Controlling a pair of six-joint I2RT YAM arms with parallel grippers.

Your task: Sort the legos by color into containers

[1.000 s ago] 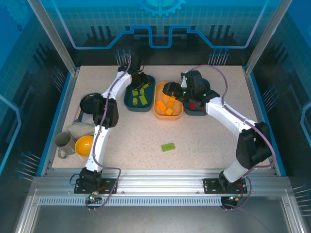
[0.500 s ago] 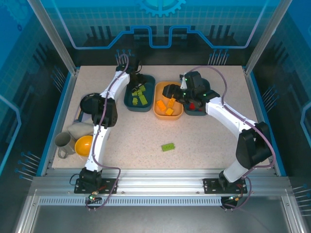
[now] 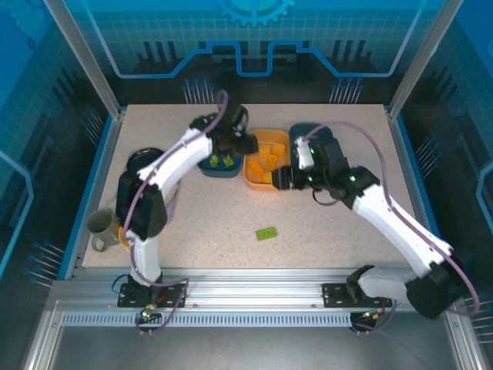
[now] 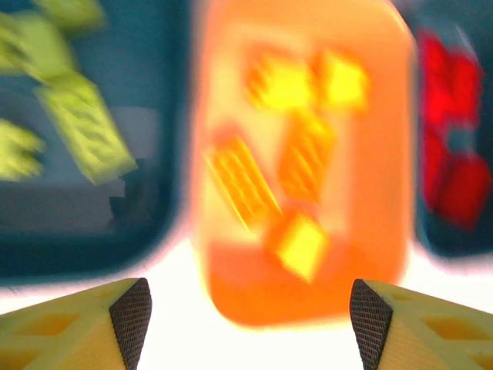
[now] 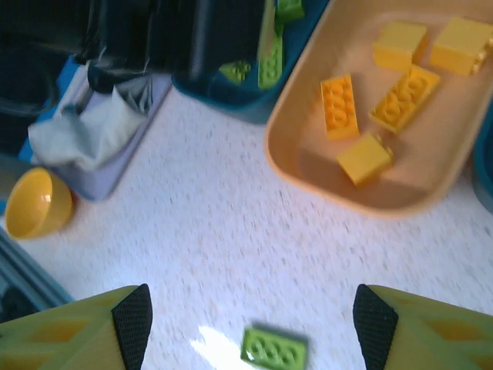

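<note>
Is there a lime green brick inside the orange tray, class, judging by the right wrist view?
No: the orange tray holds orange-yellow bricks, while a lime green brick lies loose on the table.

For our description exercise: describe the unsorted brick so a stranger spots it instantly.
Find the speckled table, then the orange tray at its far middle. In front of it, alone on bare tabletop, lies a lime green brick, the only one outside a tray.
</note>
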